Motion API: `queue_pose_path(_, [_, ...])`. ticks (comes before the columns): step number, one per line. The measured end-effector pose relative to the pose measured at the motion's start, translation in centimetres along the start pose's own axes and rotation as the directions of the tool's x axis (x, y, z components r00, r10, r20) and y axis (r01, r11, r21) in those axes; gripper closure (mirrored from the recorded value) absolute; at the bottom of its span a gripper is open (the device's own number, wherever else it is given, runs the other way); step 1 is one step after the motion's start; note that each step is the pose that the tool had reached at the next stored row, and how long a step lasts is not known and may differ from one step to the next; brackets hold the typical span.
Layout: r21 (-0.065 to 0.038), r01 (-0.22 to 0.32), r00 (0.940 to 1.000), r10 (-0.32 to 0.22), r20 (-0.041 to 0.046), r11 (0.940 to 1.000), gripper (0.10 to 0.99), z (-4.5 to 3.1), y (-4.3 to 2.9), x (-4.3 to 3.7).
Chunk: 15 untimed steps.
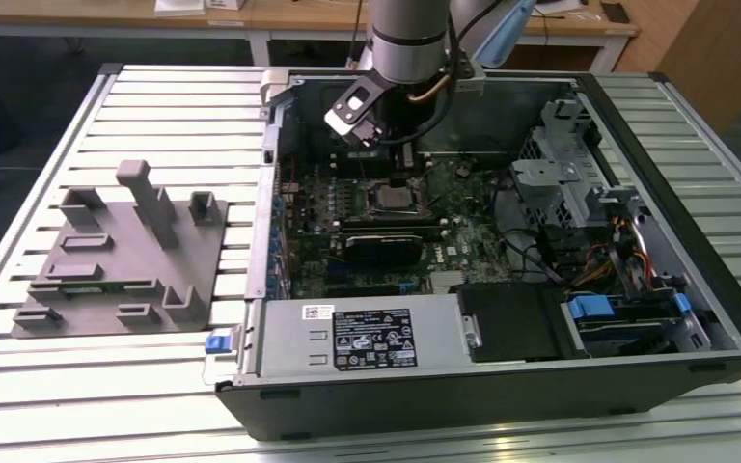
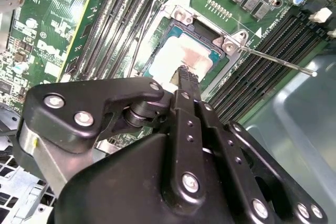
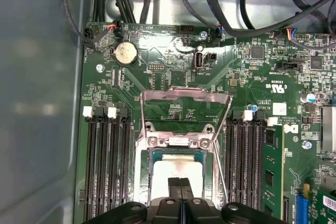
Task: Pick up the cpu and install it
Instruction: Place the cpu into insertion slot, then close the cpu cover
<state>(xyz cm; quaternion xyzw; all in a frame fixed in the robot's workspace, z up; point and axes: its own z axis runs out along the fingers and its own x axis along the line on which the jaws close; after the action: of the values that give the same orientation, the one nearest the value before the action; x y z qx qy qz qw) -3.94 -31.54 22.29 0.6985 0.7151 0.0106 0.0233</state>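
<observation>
The cpu point(image 3: 163, 174) point(image 2: 181, 53), a pale silvery square chip, lies flat in the motherboard's socket point(image 1: 393, 200) inside the open computer case. The socket's metal load plate point(image 3: 186, 98) stands flipped up, and its thin lever point(image 2: 273, 59) sticks out to one side. My gripper point(image 3: 179, 184) point(image 2: 182, 72) point(image 1: 397, 174) hangs straight over the chip. Its two black fingers are pressed together with nothing between them, and their tips sit at or just above the chip's top. Whether the tips touch the chip I cannot tell.
Memory slots point(image 3: 107, 166) flank the socket on both sides. Black cables point(image 3: 220, 9) run along the board's edge near the case wall point(image 3: 37, 103). A grey moulded tray point(image 1: 113, 260) lies on the slatted table at the exterior view's left. A white-labelled grey box point(image 1: 358, 338) fills the case's near side.
</observation>
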Motion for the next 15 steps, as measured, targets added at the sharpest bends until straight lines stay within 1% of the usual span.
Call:
queue_pose_path(9, [0.009,0.000,1.0000,0.000,-0.0006,1.0000,0.980,-0.22,0.09,-0.01])
queue_pose_path(15, [0.012,0.000,1.0000,0.000,-0.0002,0.9999,0.980,-0.40,0.13,-0.02])
